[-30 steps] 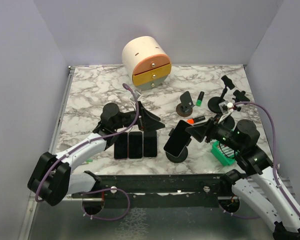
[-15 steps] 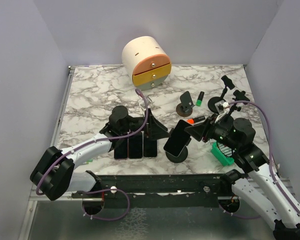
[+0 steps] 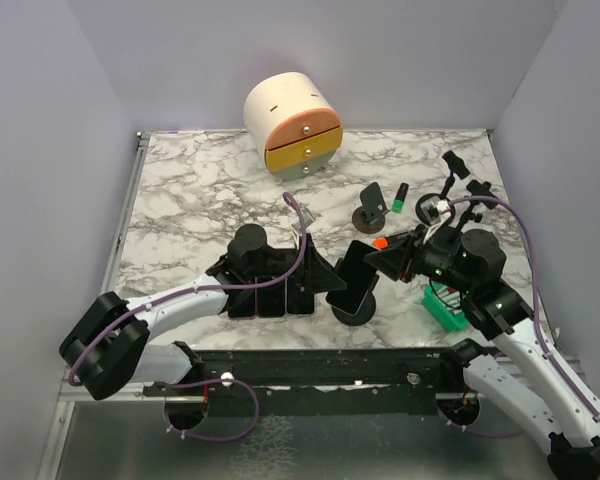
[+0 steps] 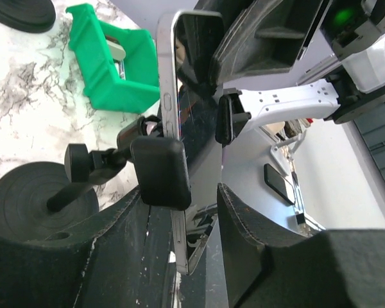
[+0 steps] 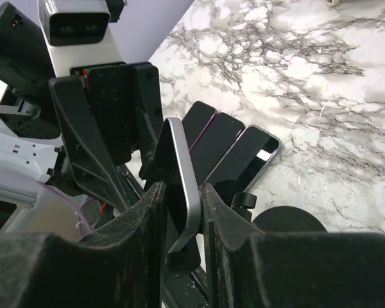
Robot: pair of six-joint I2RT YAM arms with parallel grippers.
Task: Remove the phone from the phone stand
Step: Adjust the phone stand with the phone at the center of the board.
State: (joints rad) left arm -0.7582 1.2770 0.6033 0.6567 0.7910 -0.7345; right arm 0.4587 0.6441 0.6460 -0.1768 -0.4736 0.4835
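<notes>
The phone [image 3: 355, 277] stands tilted in the black clamp [image 4: 160, 170] of the phone stand, whose round base [image 3: 355, 312] rests near the table's front edge. My left gripper [image 3: 325, 278] has come in from the left. In the left wrist view its open jaws [image 4: 183, 205] straddle the phone's [image 4: 179, 128] lower end, with a gap to the right finger [image 4: 256, 244]. My right gripper [image 3: 378, 262] reaches in from the right. In the right wrist view the right gripper [image 5: 181, 192] is shut on the phone's silver edge [image 5: 183, 173].
Three dark phones [image 5: 231, 144] lie flat side by side left of the stand, partly under the left arm. A green bin [image 3: 442, 307] sits at the right. Other stands [image 3: 370, 212] [image 3: 450, 205] and a round drawer box [image 3: 292, 125] stand farther back.
The left arm slid right until its narrowing jaws reached the phone. The right gripper moved left and closed on the phone's edge.
</notes>
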